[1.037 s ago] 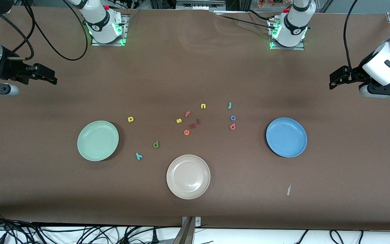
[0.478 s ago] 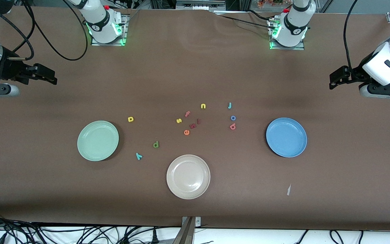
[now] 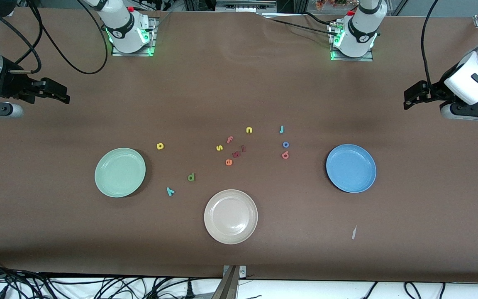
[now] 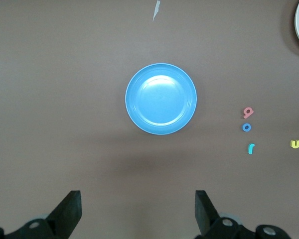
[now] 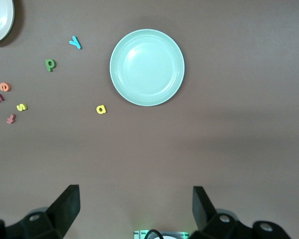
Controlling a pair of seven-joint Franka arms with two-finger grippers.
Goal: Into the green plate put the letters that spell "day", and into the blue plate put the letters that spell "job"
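We find both arms waiting, raised over the table's two ends. The left gripper (image 4: 135, 211) hangs with fingers spread wide and empty, as does the right gripper (image 5: 134, 209). The green plate (image 3: 120, 172) and the blue plate (image 3: 351, 168) hold nothing. The yellow a (image 3: 160, 146), olive-green d (image 3: 191, 177) and teal y (image 3: 170, 191) lie on the table beside the green plate. The teal-blue j (image 3: 281, 129), blue o (image 3: 286, 144) and red-pink b (image 3: 285, 155) lie in a row near the blue plate.
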